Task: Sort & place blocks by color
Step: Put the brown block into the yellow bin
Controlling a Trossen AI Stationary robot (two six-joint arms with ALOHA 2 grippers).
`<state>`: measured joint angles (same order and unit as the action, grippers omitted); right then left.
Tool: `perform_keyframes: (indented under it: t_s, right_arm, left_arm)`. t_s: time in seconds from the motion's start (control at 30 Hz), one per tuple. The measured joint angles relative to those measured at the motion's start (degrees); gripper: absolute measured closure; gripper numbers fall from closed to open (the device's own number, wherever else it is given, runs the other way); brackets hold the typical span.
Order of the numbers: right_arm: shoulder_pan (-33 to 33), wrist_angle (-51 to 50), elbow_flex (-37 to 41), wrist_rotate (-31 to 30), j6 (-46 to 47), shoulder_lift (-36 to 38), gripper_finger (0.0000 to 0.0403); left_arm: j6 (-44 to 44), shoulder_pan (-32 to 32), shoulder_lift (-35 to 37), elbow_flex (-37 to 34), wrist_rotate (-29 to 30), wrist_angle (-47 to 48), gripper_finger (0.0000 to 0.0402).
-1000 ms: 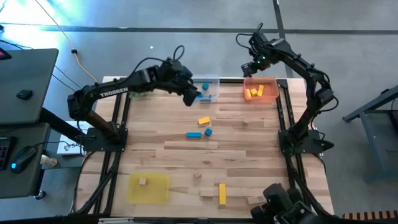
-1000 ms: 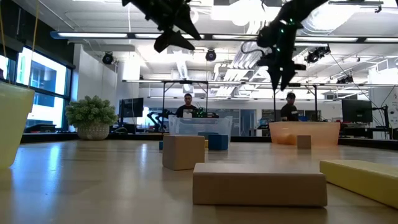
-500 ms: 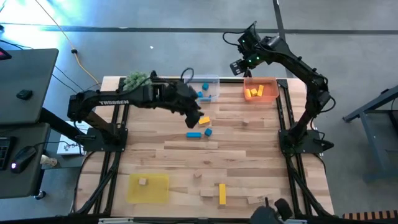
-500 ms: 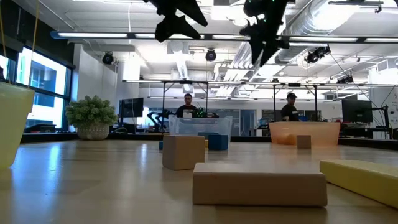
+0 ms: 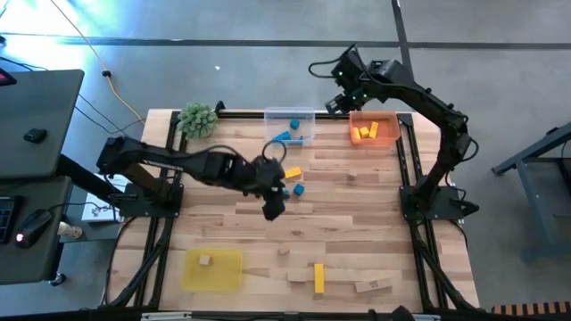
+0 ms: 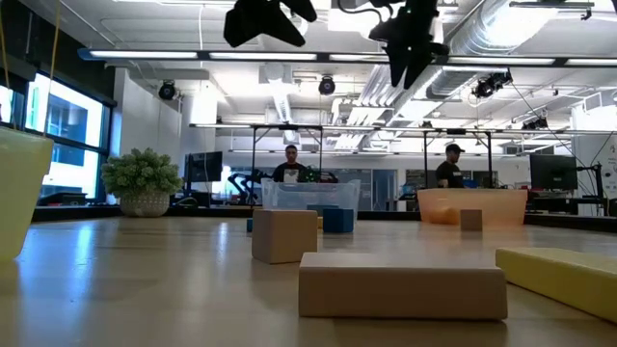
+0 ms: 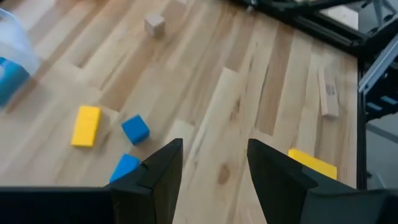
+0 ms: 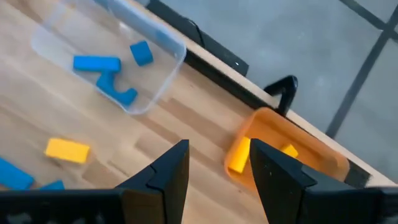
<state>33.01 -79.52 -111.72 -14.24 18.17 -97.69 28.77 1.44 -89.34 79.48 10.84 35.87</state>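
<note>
My left gripper (image 5: pixel 275 207) (image 7: pixel 214 168) is open and empty, high above the table's middle (image 6: pixel 265 17). Just beyond it lie a yellow block (image 5: pixel 293 173) (image 7: pixel 86 125), a blue cube (image 5: pixel 298 189) (image 7: pixel 135 129) and a blue bar (image 7: pixel 124 168), all flat on the wood. My right gripper (image 5: pixel 337 96) (image 8: pixel 217 168) is open and empty, raised over the far edge between the clear tray (image 5: pixel 290 114) (image 8: pixel 155 93) holding blue blocks (image 8: pixel 97 63) and the orange tray (image 5: pixel 390 116) (image 8: pixel 292 134) holding yellow blocks (image 5: pixel 364 133).
A yellow tray (image 5: pixel 227 272) near the left front holds a plain wood cube (image 5: pixel 205 260). Plain wood blocks (image 5: pixel 284 251) (image 5: pixel 296 276) (image 5: pixel 373 285) and a yellow bar (image 5: pixel 318 278) lie near the front edge. A plain cube (image 5: pixel 351 176) sits right of centre. A green plant ball (image 5: pixel 198 119) is at the far left.
My left gripper has swung from above the clear tray toward the near edge, ending over the table's middle by the loose blue and yellow blocks. My right gripper has moved from above the orange tray toward the table's left, along the far edge. No block has moved.
</note>
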Motion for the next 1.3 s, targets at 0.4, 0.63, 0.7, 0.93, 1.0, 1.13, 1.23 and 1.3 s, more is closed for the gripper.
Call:
perform_keyframes:
  t_s: [0.4, 0.63, 0.7, 0.93, 1.0, 1.13, 1.23, 1.3]
  right_arm:
    - [-4.23, -2.59, 0.0, -0.77, -0.32, -0.02, 0.0245]
    - [-5.05, -2.72, 0.02, -0.47, -0.87, -0.04, 0.0245]
    - [-5.05, -2.8, 0.02, -0.35, -0.86, -0.04, 0.0245]
    - [-5.05, -2.82, 0.04, -0.36, -1.67, -0.04, 0.0245]
    - [-5.05, -2.8, 0.04, -0.35, -1.68, -0.04, 0.0245]
    - [-5.05, -2.8, 0.04, -0.35, -1.41, -0.04, 0.0245]
    - [-5.05, -2.78, 0.04, -0.35, -0.41, -0.04, 0.0245]
    - [-5.05, -2.79, 0.04, -0.35, -0.2, -0.04, 0.0245]
  left_arm:
    - [8.95, 6.32, -7.41, -0.04, 3.81, -1.21, 0.0233]
    - [17.93, 8.75, -11.73, -0.04, 3.88, -1.49, 0.0233]
    - [20.77, 9.4, -12.86, -0.04, 3.85, -1.49, 0.0233]
    - [29.02, 11.1, -16.83, -0.04, 3.5, -1.58, 0.0233]
    - [30.29, 11.48, -17.78, -0.02, 3.29, -1.78, 0.0233]
    - [31.22, 12.56, -19.31, -0.04, 3.29, -2.54, 0.0233]
    - [32.29, 13.58, -20.05, 0.02, 3.39, -3.26, 0.0233]
    - [32.59, 14.26, -20.73, 0.0, 3.74, -2.84, 0.0233]
